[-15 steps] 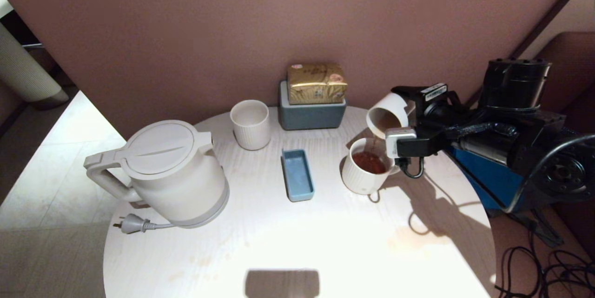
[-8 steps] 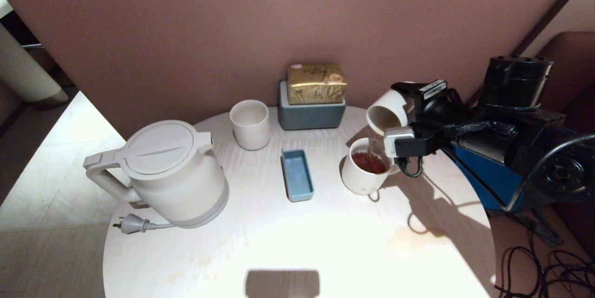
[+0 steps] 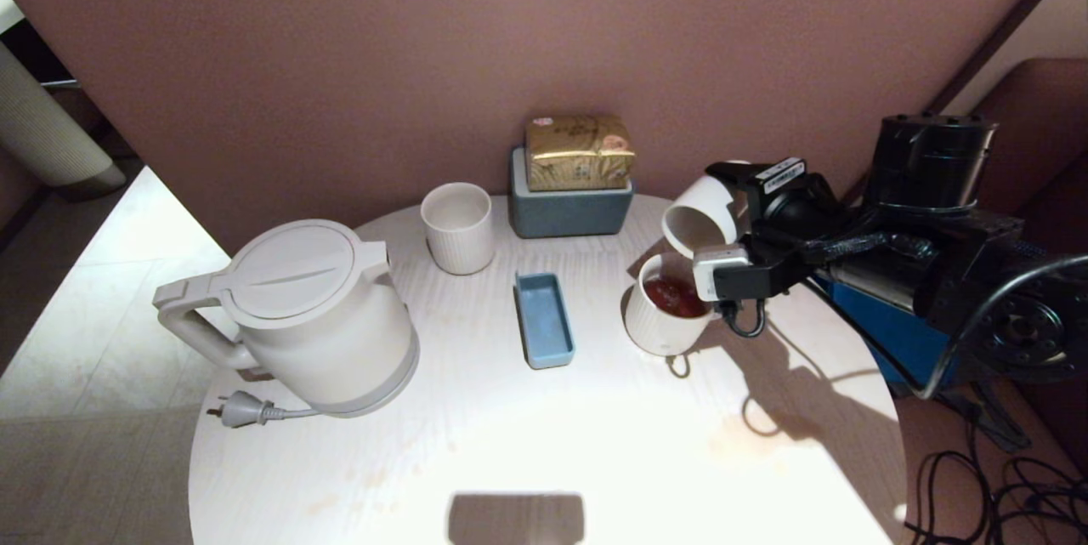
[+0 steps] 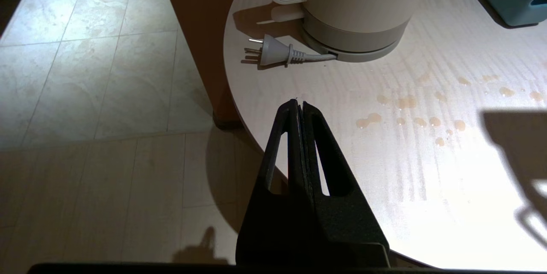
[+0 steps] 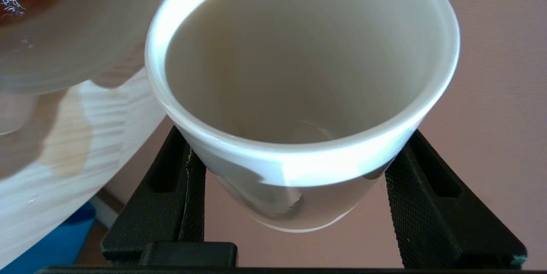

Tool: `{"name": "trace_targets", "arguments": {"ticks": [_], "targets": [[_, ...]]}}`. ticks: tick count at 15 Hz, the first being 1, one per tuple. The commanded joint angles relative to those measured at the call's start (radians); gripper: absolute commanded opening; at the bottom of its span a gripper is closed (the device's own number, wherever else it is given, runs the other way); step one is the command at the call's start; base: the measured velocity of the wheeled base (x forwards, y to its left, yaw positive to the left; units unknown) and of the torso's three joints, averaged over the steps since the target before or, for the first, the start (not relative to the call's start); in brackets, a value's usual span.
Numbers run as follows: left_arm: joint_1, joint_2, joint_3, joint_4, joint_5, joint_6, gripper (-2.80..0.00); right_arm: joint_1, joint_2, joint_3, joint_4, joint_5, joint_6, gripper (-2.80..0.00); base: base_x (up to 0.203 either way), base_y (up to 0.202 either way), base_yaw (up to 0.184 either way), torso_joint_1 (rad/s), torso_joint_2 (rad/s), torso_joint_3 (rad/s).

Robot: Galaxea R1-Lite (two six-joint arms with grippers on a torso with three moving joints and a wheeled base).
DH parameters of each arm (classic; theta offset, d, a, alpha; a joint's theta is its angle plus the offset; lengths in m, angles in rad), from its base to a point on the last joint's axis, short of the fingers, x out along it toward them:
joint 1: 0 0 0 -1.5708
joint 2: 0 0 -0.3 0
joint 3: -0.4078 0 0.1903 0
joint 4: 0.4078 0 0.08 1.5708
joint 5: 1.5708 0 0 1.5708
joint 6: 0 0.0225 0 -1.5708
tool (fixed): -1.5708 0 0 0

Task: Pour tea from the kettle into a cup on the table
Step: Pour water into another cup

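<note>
The off-white kettle (image 3: pixel 319 315) stands upright on the left of the round white table (image 3: pixel 544 443), its base and plug also in the left wrist view (image 4: pixel 359 4). My right gripper (image 3: pixel 735 209) is shut on the small plain white cup (image 3: pixel 701 218), tipped mouth-down above a white mug (image 3: pixel 663 324). Reddish-brown tea (image 3: pixel 676 294) lies in the mug. In the right wrist view the cup (image 5: pixel 299 73) looks empty between the right gripper's (image 5: pixel 295 150) fingers. My left gripper (image 4: pixel 299 105) hangs shut and empty over the table's near left edge.
A ribbed white cup (image 3: pixel 459 226) stands at the back. A small blue tray (image 3: pixel 544 320) lies mid-table, and a grey box (image 3: pixel 569 209) topped by a gold packet is at the wall. The kettle's plug (image 3: pixel 242 409) lies loose. Tea drops (image 4: pixel 406 103) dot the table.
My right gripper has carried the tipped cup slightly left and lower over the mug. The brownish liquid seen inside the cup earlier no longer shows. The left arm has stayed still.
</note>
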State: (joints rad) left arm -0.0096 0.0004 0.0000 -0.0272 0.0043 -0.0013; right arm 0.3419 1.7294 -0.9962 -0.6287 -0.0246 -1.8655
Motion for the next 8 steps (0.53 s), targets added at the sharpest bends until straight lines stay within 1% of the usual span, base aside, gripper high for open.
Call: {"name": "trace_targets", "arguments": {"ticks": [1, 5, 8], "targets": [[0.0, 0.001, 0.0, 0.0, 0.0, 0.0, -2.8, 0.004, -0.001, 0.006, -0.006, 0.0, -0.01, -2.8, 0.0, 0.0, 0.0, 0.0, 0.0, 0.0], [0.0, 0.001, 0.0, 0.0, 0.0, 0.0, -2.8, -0.009, -0.018, 0.026, -0.005, 0.005, 0.005, -2.8, 0.0, 0.0, 0.0, 0.0, 0.0, 0.0], [0.0, 0.0, 0.0, 0.0, 0.0, 0.0, -2.8, -0.029, -0.037, 0.056, -0.005, 0.005, 0.106, -2.8, 0.0, 0.0, 0.0, 0.0, 0.0, 0.0]]}}
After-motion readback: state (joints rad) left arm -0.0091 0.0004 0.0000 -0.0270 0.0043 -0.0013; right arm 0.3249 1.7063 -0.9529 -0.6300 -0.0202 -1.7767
